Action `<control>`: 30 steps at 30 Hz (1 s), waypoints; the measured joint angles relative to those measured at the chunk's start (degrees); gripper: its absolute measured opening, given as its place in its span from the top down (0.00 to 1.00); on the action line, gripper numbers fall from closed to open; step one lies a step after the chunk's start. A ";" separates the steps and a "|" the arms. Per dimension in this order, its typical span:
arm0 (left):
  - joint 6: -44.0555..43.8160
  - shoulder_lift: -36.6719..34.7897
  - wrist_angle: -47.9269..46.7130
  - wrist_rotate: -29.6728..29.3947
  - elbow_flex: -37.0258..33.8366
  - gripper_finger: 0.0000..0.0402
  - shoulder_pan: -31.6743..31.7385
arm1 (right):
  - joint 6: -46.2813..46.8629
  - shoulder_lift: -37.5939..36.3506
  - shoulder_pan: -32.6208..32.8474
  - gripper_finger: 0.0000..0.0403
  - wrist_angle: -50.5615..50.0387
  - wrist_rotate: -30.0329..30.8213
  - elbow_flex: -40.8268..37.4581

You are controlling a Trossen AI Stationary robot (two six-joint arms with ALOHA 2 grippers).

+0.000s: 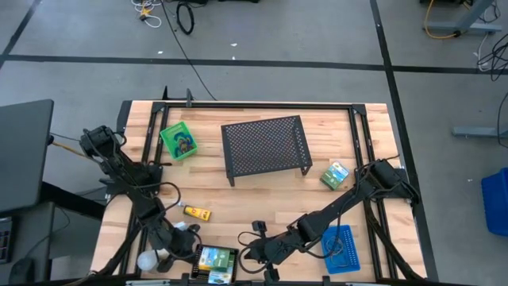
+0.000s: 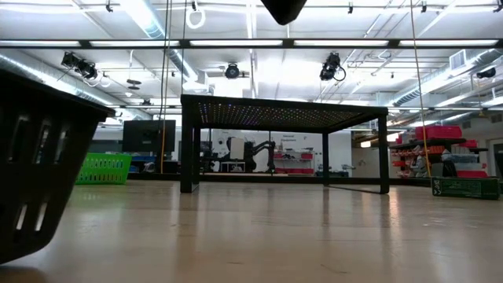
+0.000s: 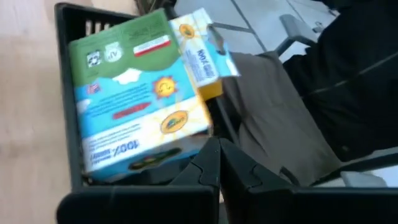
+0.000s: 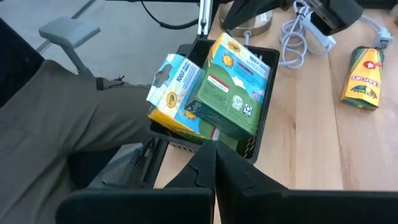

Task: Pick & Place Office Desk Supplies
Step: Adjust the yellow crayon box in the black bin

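Note:
A black tray [image 1: 236, 262] sits at the table's near edge, between my two grippers. It holds green-blue packets [image 1: 214, 259]. In the right wrist view, one packet [image 4: 233, 87] lies tilted in the tray [image 4: 264, 118], and a yellow-blue one [image 4: 174, 87] leans out over its rim. My left gripper [image 1: 189, 248] [image 3: 219, 163] is shut just left of the tray [image 3: 68, 124]. My right gripper [image 1: 252, 256] [image 4: 214, 163] is shut just right of it. A yellow crayon box [image 1: 197, 212] [image 4: 364, 78] lies flat on the table. My left gripper's shut fingertips [image 3: 208, 155] stand at the black tray's left wall; I cannot tell whether they touch it. My right gripper's shut fingertips [image 4: 208, 152] stand at the tray's right wall, well above the table; whether they touch it I cannot tell either.
A black mesh stand [image 1: 266, 147] [image 2: 283, 141] fills the table's middle. A green tray [image 1: 178, 139] sits far left, a green packet [image 1: 335, 175] to the right and a blue tray [image 1: 341, 248] near right. A white ball [image 1: 151, 258] and white cable [image 4: 298, 31] lie near the left arm. A person's trouser leg [image 3: 273, 118] is beyond the near edge.

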 joint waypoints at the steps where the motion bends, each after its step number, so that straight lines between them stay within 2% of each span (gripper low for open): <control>1: 0.07 0.00 0.38 0.26 0.00 1.00 0.15 | 0.00 0.10 -0.06 1.00 0.10 -0.08 0.00; 9: -4.55 0.00 -3.80 3.05 0.04 1.00 0.24 | 0.42 0.33 -0.37 1.00 -1.48 -1.63 -0.02; 13: -7.40 0.00 -7.04 2.13 0.03 1.00 0.15 | 0.42 0.33 -0.33 1.00 -1.52 -1.66 -0.02; 30: -5.67 -0.02 -5.36 1.06 0.04 1.00 1.31 | -0.20 0.33 -0.46 1.00 -1.50 -1.63 -0.02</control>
